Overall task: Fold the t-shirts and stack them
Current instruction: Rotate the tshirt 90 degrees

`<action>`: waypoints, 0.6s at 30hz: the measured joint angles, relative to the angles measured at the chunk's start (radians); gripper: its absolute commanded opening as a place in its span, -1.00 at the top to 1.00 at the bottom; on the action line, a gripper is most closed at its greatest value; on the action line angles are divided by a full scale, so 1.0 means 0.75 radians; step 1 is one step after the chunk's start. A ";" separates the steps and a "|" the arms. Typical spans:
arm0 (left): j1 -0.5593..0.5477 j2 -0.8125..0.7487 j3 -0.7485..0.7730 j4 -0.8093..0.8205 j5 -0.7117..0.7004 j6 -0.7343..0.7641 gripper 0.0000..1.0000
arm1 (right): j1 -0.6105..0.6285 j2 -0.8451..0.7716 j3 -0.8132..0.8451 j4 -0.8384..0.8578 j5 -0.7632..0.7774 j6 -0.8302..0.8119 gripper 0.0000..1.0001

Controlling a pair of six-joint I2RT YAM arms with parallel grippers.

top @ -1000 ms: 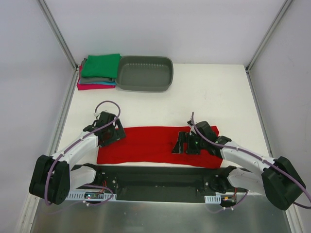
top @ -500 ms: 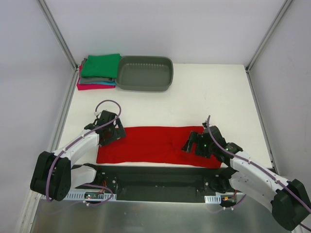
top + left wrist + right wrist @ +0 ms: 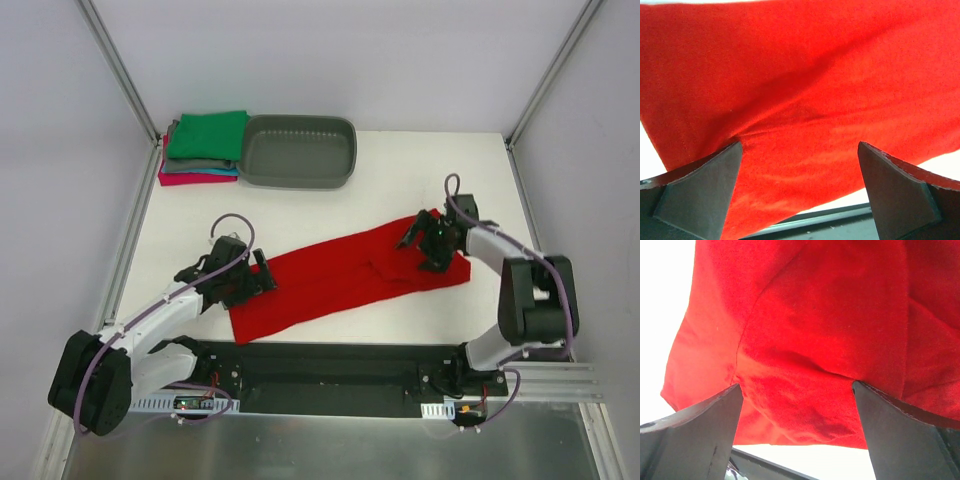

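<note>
1. The red t-shirt (image 3: pixel 350 280) is laid as a long strip across the middle of the top view. It is slanted from the lower left up to the right, on the white table (image 3: pixel 400 190).
2. Its lower left end is touched by the left gripper (image 3: pixel 255 283). The jaws are held wide, and the cloth is not pinched.
3. Its upper right end is touched by the right gripper (image 3: pixel 428 245). Those jaws are held wide too.
4. The step in hand is judged to be the turning of the strip before it is folded short.
5. Next, one end would need to be pinched and carried over to the other end.
6. The folded t-shirts (image 3: pixel 205 150) are piled at the upper left, with green on top.
7. Just beside that pile the grey tub (image 3: pixel 300 150) is set. Nothing is seen in it.
</note>
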 measured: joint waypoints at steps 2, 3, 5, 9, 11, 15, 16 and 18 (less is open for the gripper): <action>-0.074 -0.010 -0.010 0.033 0.028 -0.053 -0.98 | -0.053 0.157 0.162 -0.045 -0.023 -0.034 -0.92; -0.100 -0.004 -0.010 0.051 0.045 -0.072 -0.98 | -0.076 0.253 0.279 -0.100 -0.036 -0.060 -0.92; -0.132 0.020 -0.010 0.084 0.064 -0.104 -0.98 | -0.097 0.421 0.479 -0.165 -0.057 -0.095 -0.92; -0.188 0.146 0.032 0.139 0.104 -0.159 -0.98 | -0.107 0.709 0.890 -0.337 -0.073 -0.129 -0.92; -0.223 0.223 0.073 0.164 0.138 -0.171 -0.98 | -0.105 0.838 1.095 -0.399 -0.063 -0.140 -0.92; -0.334 0.374 0.172 0.216 0.195 -0.198 -0.98 | -0.104 1.086 1.506 -0.540 -0.038 -0.154 -0.92; -0.360 0.399 0.189 0.225 0.205 -0.203 -0.98 | -0.104 1.134 1.583 -0.555 -0.039 -0.153 -0.92; -0.421 0.456 0.232 0.236 0.227 -0.230 -0.98 | -0.101 1.254 1.793 -0.616 -0.040 -0.148 -0.92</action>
